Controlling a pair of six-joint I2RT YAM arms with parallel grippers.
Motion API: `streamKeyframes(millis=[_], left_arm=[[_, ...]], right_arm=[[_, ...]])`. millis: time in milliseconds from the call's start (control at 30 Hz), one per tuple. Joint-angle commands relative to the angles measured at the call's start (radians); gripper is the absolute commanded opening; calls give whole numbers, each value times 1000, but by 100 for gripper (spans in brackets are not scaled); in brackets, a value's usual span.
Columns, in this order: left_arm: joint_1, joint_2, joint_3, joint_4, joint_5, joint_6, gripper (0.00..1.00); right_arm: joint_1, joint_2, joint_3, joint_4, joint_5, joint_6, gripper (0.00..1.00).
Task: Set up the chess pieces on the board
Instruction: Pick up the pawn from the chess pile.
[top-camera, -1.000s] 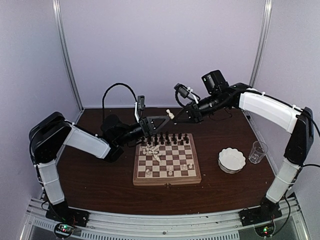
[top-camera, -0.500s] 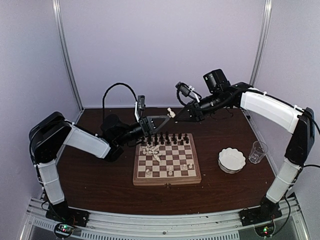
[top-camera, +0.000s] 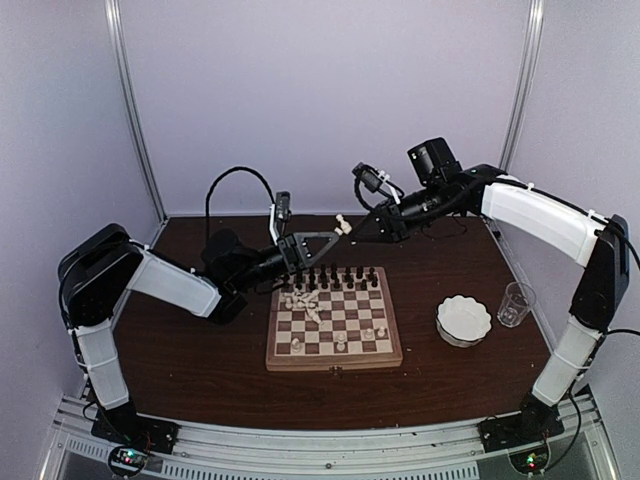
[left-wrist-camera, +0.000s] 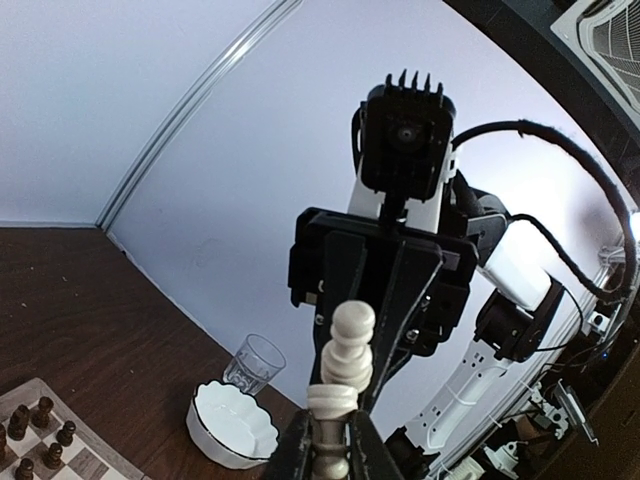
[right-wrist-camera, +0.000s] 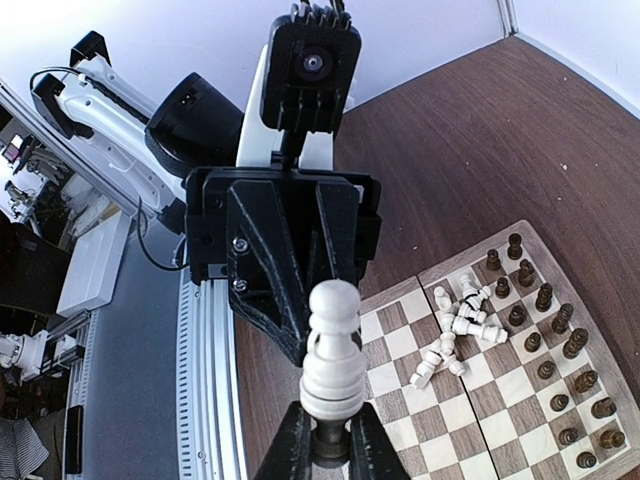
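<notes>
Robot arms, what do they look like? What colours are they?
Both are black at the joints with white shells on the long parts: left arm, right arm. The left gripper and right gripper each have two thin black fingers on a black triangular frame, with a small black camera above. Black cables loop near the wrists.

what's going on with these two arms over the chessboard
The two arms meet in the air above the far side of the square wooden checkered chessboard. The right pincer and the left pincer are both closed on the base of one cream-white turned chess piece, held upright between them, which looks like a handover. On the board, dark brown pieces stand along the far rows, a heap of cream-white pieces lies near the far left corner, and a few upright cream-white pieces stand on the near rows.
</notes>
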Motion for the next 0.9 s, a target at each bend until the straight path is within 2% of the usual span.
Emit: streamKeyframes(millis=[0, 267, 367, 433, 600, 733, 800, 867], left_arm=[[-3, -17, -13, 66, -6, -6, 12], [-1, -24, -18, 41, -10, -21, 3], [6, -69, 0, -145, 22, 17, 2], [6, -120, 38, -371, 55, 97, 1], [5, -194, 251, -1107, 86, 385, 1], [-7, -159, 516, -1674, 7, 614, 1], [-12, -109, 638, -1920, -30, 706, 1], [-15, -55, 780, -2100, -56, 757, 2]], right_arm=[[-9, -32, -14, 28, 10, 2, 8], [-15, -45, -27, 15, 34, -22, 8], [-30, -74, -40, -14, 73, -61, 8], [-44, -102, -56, -39, 113, -102, 8], [-83, -182, -132, -99, 214, -211, 8], [-100, -252, -235, -105, 303, -283, 7], [-108, -298, -307, -82, 352, -300, 7], [-120, -330, -358, -54, 378, -308, 7]])
